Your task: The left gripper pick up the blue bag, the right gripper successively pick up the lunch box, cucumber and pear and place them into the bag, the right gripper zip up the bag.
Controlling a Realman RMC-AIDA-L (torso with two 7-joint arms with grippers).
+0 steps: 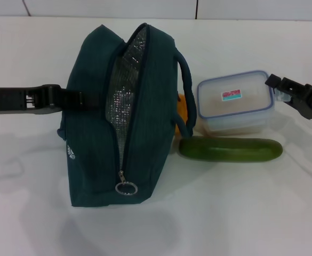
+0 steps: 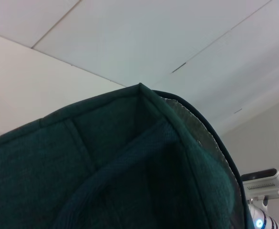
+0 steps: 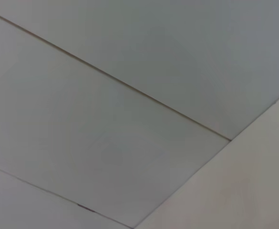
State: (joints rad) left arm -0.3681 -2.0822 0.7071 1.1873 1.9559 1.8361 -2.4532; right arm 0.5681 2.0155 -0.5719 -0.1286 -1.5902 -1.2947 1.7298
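Foil-lined blue bag (image 1: 100, 114) gapes unzipped, left pincer (image 1: 70, 99) gripping its side; right pincer's (image 1: 277, 85) state unclear.

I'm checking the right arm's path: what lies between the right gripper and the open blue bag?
In the head view, the clear blue-rimmed lunch box sits between the black right gripper and the dark teal fabric bag, with the orange-yellow pear tucked against the bag.

The blue bag (image 2: 106, 167) fills the lower frame, silver lining (image 2: 196, 126) at right; white wall panels above.
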